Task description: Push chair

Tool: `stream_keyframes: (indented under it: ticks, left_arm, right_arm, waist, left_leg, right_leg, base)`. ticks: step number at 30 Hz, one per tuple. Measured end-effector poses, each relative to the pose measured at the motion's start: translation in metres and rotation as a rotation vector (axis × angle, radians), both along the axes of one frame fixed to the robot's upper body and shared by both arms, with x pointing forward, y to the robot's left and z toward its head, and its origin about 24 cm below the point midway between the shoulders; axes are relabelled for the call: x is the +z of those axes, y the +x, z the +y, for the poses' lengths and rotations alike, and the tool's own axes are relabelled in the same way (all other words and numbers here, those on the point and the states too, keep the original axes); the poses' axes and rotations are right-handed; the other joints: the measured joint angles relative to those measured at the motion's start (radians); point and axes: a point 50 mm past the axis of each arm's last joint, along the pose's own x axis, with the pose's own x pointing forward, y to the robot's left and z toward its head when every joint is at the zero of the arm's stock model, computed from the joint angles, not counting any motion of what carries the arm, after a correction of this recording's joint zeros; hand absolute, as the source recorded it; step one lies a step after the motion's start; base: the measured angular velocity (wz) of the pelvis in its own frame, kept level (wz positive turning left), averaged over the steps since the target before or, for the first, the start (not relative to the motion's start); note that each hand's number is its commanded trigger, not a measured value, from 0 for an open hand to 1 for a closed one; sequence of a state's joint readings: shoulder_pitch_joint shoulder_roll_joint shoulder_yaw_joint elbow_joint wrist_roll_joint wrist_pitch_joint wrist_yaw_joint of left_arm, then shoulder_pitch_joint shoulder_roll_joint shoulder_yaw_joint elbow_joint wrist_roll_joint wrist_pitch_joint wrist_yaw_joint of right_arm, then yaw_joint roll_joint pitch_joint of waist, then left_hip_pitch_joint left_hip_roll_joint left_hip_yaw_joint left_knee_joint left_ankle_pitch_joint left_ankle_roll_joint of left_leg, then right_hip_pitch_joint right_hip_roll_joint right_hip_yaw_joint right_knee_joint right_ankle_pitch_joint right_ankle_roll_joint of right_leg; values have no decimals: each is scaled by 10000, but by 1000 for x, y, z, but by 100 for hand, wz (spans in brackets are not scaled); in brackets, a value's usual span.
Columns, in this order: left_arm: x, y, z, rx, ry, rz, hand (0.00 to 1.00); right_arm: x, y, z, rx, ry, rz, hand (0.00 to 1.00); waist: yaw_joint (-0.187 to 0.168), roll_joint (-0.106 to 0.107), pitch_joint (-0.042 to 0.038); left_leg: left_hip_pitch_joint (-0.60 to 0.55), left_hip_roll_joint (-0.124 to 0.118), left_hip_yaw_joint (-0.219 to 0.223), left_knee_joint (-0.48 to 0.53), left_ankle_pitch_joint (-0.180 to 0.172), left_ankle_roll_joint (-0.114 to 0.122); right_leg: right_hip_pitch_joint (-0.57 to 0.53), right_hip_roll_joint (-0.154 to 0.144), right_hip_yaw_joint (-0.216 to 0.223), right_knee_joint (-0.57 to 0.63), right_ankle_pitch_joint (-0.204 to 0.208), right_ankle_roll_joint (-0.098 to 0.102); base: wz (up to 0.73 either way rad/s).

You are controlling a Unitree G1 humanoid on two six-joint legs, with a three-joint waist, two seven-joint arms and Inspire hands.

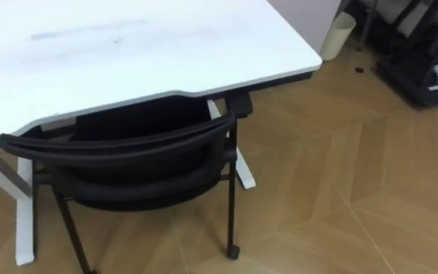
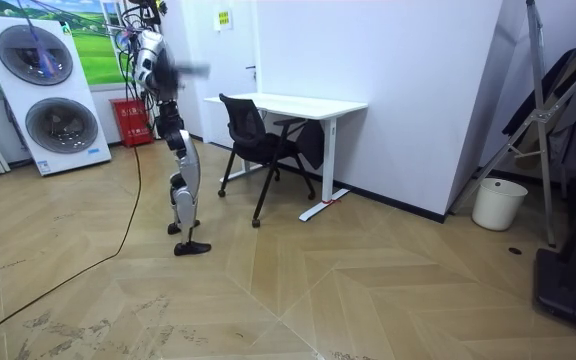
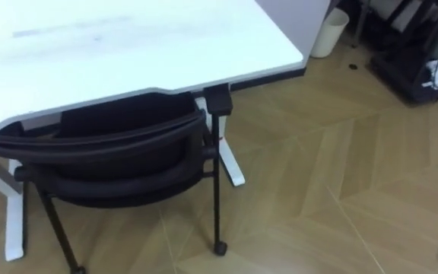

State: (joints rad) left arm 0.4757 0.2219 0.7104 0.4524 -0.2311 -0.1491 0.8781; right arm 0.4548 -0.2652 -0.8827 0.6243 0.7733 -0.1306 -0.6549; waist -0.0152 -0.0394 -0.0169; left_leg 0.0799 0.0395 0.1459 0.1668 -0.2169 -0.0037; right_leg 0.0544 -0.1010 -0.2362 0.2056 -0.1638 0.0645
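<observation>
Chair (image 1: 128, 164): seat partly under the desk (image 1: 128, 53), back facing the robot.
Hands (image 2: 200, 70): raised towards the chair, blurred; cannot tell their state.
Risk: an off-centre push may jam the armrest (image 1: 239, 103) against the desk edge.

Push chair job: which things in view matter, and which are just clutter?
Job:
- black chair, seat partly under the desk top
- white desk that it stands at

Lying about:
- white bin by the wall
- stacked washing machines
- red box beside them
- dark rack at the right
</observation>
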Motion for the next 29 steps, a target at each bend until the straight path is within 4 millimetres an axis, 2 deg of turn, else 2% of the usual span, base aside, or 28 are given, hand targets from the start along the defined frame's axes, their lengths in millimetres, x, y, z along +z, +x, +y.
stream_keyframes:
  ticks: [1,3,4,6,7,9,10,13,16,18,19,22,24,28,29]
  left_arm:
    - [-9,-11,-4,259,-452,226,0]
    - [-39,-37,-24,718,-2065,866,0]
    - [-47,-41,-30,758,-2453,1020,0]
    - [-78,-61,-60,354,-4552,2035,0]
    - [-85,-65,-68,199,-5078,2266,0]
    - [-109,-70,-100,-572,-7184,3056,0]
    - [-113,-70,-106,-799,-7630,3184,0]
    - [-131,-56,-126,-2204,-9576,3470,0]
    - [-138,-41,-134,-3453,-10378,3803,0]
    - [-144,-21,-141,-4697,-11012,3769,0]
    - [-145,-17,-143,-4935,-11150,3722,0]
    - [-148,6,-148,-5978,-11561,3323,0]
    - [-148,27,-150,-6899,-11486,3237,0]
    - [-148,50,-155,-8375,-11371,3515,0]
    - [-147,57,-156,-8903,-11331,3685,0]
  right_arm:
    - [-12,-11,9,-317,574,85,0]
    - [-52,-45,48,-622,2715,954,0]
    - [-60,-51,59,-571,3215,1071,0]
    - [-86,-66,99,229,5304,1652,0]
    - [-91,-68,108,499,5797,1800,0]
    - [-106,-61,129,2041,7350,2464,0]
    - [-109,-54,132,2526,7579,2551,0]
    - [-123,-16,141,5294,8511,2793,0]
    - [-130,16,146,6671,8790,2391,0]
    - [-134,41,150,7787,8898,1906,0]
    - [-135,45,151,8010,8921,1785,0]
    - [-136,61,156,8959,9094,1354,0]
    - [-138,66,162,9677,9325,1321,0]
    - [-140,68,170,10469,9698,1308,0]
    - [-140,69,173,10649,9779,1262,0]
  waist:
    - [-14,54,-35]
    - [-89,215,-42]
    - [-81,231,-48]
    - [-139,324,-29]
    - [-183,318,-33]
    - [-219,316,-32]
    - [-219,311,-28]
    - [-232,307,-17]
    - [-298,322,4]
    - [-310,351,38]
    - [-309,351,41]
    - [-325,361,121]
    - [-332,333,225]
    - [-323,312,251]
    - [-329,309,278]
  left_leg:
    - [27,0,-9,10,-40,-9]
    - [43,-10,-47,63,-102,-16]
    - [50,-10,-47,63,-101,-20]
    - [267,7,11,28,-110,-57]
    - [321,5,3,27,-124,-79]
    - [436,21,78,54,-159,-103]
    - [428,22,85,69,-159,-101]
    - [425,-9,124,92,-126,-46]
    - [358,13,134,126,-122,-42]
    - [320,19,128,101,-121,-45]
    - [321,20,129,74,-121,-46]
    - [307,23,127,13,-117,-52]
    - [258,20,129,9,-116,-52]
    - [154,18,161,12,-117,-52]
    - [154,16,164,11,-117,-52]
  right_leg:
    - [27,-3,-8,-1,-34,11]
    - [134,-29,-29,0,-127,20]
    - [136,-27,13,2,-137,9]
    - [304,-7,93,1,-180,-29]
    - [354,-9,87,3,-201,-23]
    - [340,-27,211,18,-229,-10]
    - [341,-26,226,12,-227,-11]
    - [346,-11,211,-15,-165,-17]
    - [316,8,151,-10,-148,-39]
    - [302,32,126,-38,-146,-39]
    - [294,39,128,-49,-148,-37]
    - [333,64,119,-148,-147,-35]
    - [290,67,114,-177,-147,-33]
    - [154,67,151,-177,-148,-33]
    - [146,66,150,-180,-148,-33]
  base:
    - [0]
    - [0]
    - [-4]
    - [-6]
    - [0]
    - [-7]
    - [-9]
    - [-2]
    - [2]
    - [4]
    - [0]
    - [0]
    - [0]
    - [-3]
    - [0]
